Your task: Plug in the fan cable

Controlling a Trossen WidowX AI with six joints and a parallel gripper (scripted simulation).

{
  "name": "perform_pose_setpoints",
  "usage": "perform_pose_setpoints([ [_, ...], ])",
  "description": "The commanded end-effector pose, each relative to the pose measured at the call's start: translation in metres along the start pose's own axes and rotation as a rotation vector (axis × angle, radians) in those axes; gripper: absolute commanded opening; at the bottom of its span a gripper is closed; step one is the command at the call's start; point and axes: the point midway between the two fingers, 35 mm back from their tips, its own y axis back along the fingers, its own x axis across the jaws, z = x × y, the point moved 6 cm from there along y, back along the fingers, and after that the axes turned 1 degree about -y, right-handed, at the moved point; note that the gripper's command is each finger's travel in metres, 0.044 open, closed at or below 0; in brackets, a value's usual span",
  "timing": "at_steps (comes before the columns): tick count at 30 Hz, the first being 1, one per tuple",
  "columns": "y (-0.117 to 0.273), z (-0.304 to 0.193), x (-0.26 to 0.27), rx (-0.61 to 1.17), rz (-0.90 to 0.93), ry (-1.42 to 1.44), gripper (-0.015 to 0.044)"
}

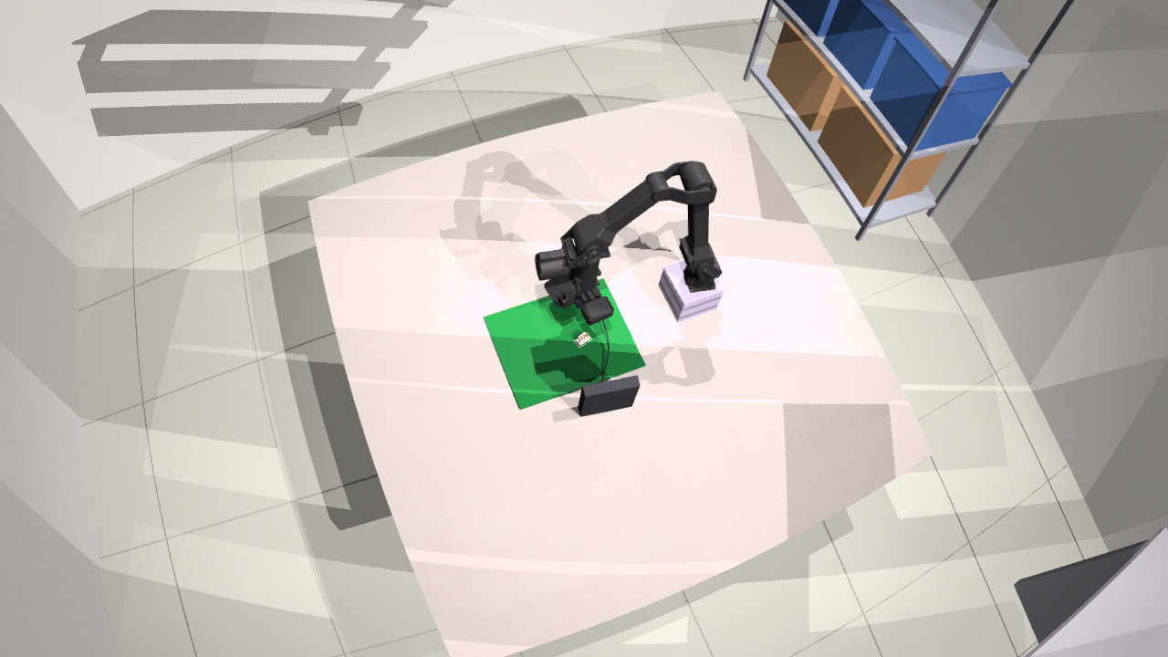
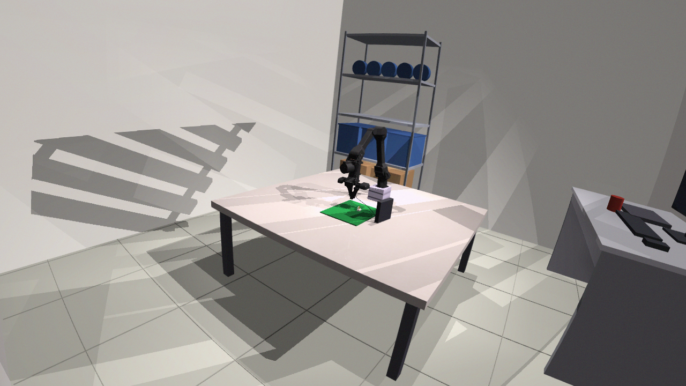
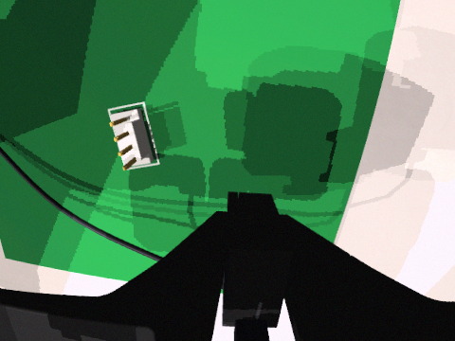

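My gripper is shut on the fan's black plug. It holds the plug above the green board; the fingers hide most of the plug. The white four-pin header stands on the board, bare, with its pins showing. In the wrist view the header is up and left of the fingertips. The dark cable runs from the gripper to the dark fan block. In the top view the arm hides the fingertips.
The dark upright fan block stands by the board's edge. The arm's pale stacked base stands beside the board on the table. A shelf rack stands behind the table.
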Motion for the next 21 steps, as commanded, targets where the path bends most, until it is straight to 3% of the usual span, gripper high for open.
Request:
perform_pose_setpoints([
  [1, 0.001, 0.001, 0.003, 0.0, 0.004, -0.102, 0.0],
  [21, 0.0, 0.006, 0.017, 0.001, 0.005, -0.793, 0.0],
])
